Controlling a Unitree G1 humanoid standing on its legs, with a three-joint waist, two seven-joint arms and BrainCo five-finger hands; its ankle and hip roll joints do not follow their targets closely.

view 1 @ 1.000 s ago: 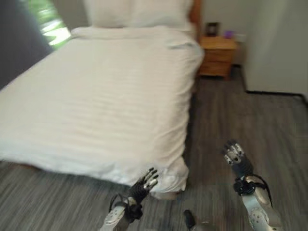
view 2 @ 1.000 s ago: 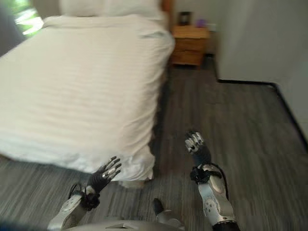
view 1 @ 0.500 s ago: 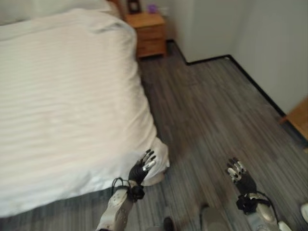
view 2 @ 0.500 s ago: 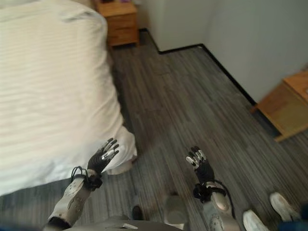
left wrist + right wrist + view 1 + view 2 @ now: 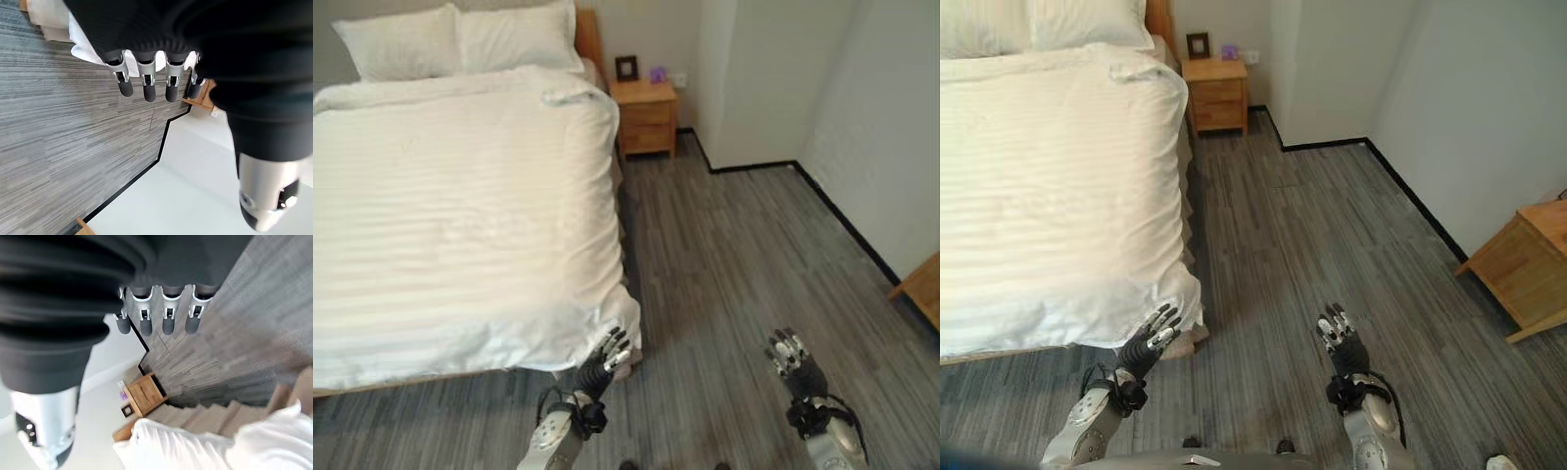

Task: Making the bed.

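Duvet (image 5: 460, 215) corner beside left hand (image 5: 600, 360); right hand (image 5: 796, 358) over floor (image 5: 734, 264).

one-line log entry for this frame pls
left hand: open, at duvet foot corner, not touching | right hand: open, over floor | pillows: at headboard

A bedroom: white-covered bed (image 5: 460, 196) with pillows (image 5: 460, 39) (wooden nightstand (image 5: 646, 116) beside), grey plank floor (image 5: 744, 255).

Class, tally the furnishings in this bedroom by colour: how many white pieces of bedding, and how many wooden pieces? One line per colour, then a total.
White: 3, the duvet, the left pillow and the right pillow
Wooden: 3, the headboard, the nightstand and the cabinet by the right wall
Total: 6
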